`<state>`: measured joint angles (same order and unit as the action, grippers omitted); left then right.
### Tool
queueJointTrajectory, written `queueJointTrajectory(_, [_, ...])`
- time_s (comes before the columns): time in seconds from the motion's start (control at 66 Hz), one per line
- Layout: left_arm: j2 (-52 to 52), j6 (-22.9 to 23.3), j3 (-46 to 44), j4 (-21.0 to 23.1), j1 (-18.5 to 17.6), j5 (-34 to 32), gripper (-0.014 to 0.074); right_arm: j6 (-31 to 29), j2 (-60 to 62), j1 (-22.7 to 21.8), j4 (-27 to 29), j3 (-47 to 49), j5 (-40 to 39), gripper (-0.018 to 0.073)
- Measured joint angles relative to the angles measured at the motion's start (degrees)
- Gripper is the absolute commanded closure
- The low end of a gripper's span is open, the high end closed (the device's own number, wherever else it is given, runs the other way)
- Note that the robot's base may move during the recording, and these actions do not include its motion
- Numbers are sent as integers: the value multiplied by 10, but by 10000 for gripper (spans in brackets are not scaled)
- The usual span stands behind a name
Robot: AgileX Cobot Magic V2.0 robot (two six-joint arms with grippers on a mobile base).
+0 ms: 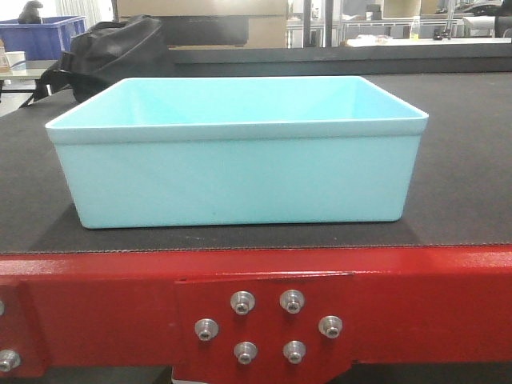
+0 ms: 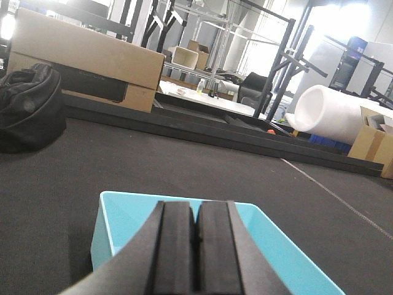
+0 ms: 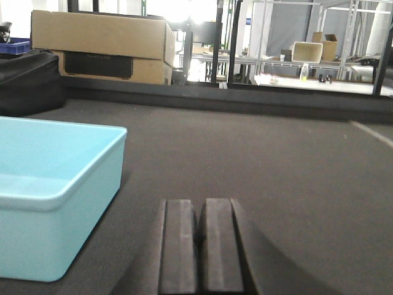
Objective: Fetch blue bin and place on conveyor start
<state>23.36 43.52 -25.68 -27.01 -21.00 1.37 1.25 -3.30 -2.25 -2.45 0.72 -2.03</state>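
Front cam only: red frame (image 1: 416, 280) w/ bolts. Blue bin (image 1: 237, 152) sits on conveyor belt (image 1: 472, 160). Left claw (image 2: 196, 246) closed, empty, above bin; right claw (image 3: 201, 246) closed, empty, beside it

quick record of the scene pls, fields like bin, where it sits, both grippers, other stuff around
bin: pale aqua tub, upright, nothing visible inside
where it sits: on the dark belt, near the red frame with its bolt plate
left gripper: shut, holding nothing, by the tub's rim
right gripper: shut, holding nothing, over bare belt to the tub's right
contact: neither gripper holds the tub
background: black bag, cardboard box, dark blue crate
task state: tub appears placed on the belt
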Motion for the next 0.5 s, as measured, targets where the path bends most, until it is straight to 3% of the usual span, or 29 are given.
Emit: queueJointTrajectory(0.5, [0,0,0,0,0,1,707,-3,29,-2,15,-7,42,725])
